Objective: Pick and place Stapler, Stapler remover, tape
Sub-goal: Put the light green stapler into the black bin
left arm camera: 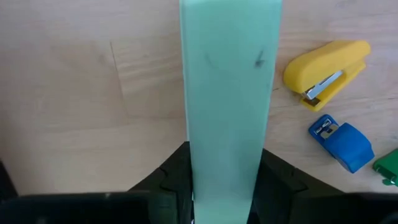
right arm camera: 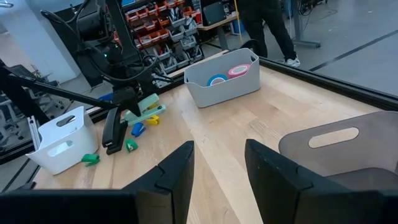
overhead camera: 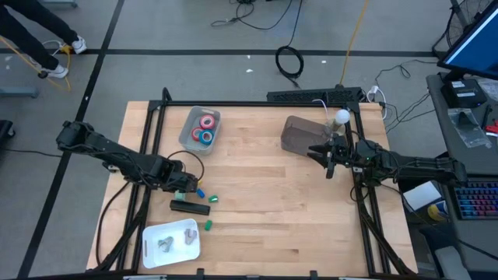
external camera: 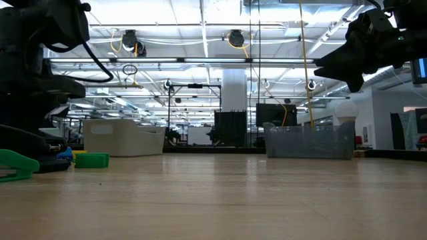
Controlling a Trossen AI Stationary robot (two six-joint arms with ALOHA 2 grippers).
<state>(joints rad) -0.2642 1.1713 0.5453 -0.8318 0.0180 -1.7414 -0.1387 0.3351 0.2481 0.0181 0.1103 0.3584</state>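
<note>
Left wrist view: my left gripper (left arm camera: 225, 186) has its two dark fingers (left arm camera: 171, 180) closed on a pale green stapler (left arm camera: 229, 93), which runs straight out from between them over the wooden table (left arm camera: 93, 93). Just beside it lie a yellow stapler remover (left arm camera: 326, 71) and a blue one (left arm camera: 343, 143), both flat on the wood and apart from each other. In the high view this gripper (overhead camera: 187, 185) sits at the left part of the table, with a black stapler (overhead camera: 191, 207) lying just in front of it and a white bin (overhead camera: 171, 239) near the front edge. The tape rolls (overhead camera: 206, 129), red and blue, lie in a grey bin (overhead camera: 187, 132) farther back. My right gripper (overhead camera: 328, 159) waits at the right side beside a dark translucent bin (overhead camera: 299, 134), its fingers (right arm camera: 180, 171) parted around nothing.
</note>
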